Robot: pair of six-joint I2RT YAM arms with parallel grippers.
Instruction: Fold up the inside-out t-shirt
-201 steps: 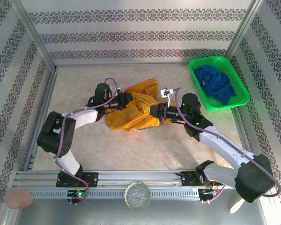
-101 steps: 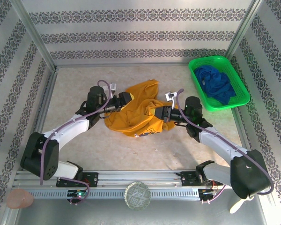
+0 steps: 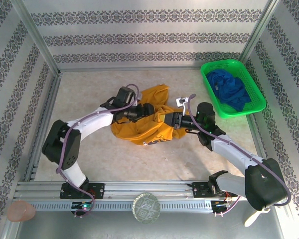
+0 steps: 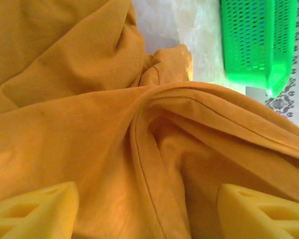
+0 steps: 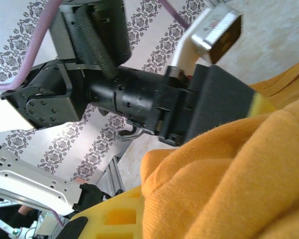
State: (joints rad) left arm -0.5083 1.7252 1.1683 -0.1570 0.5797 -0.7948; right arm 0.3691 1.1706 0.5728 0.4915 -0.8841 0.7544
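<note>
Top external view, item: the inside-out t-shirt [image 3: 139, 128], mustard cloth, is found crumpled in a heap at the middle of the desk [image 3: 89, 89]. It lies between the two grippers, well apart from the green basket [image 3: 209, 88] holding a dark blue garment [image 3: 230, 89].

Step in hand, as judged: a second hold is sought so that the heap can be opened and laid flat before any fold is made.
- A single layer at the hem or seam is to be taken, not a bundle.
- The jaws are to be closed only once that edge sits well between the fingers.
- The right hold is to serve as the anchor.
- Both holds are then to be drawn apart evenly and low, so that the cloth is spread without twisting.

Right gripper [image 3: 171, 119]: clenched on a bunched fold at the heap's right edge, with cloth seen swelling over its yellow finger in the right wrist view. The arm is stretched forward and inward, wrist turned leftward.

Left gripper [image 3: 148, 110]: released. In the left wrist view its yellow fingers [image 4: 35, 214] are set wide apart over a hemmed edge, with nothing pinched. The arm is bent at the elbow, and the forearm is reached rightward over the heap toward the right gripper.
</note>
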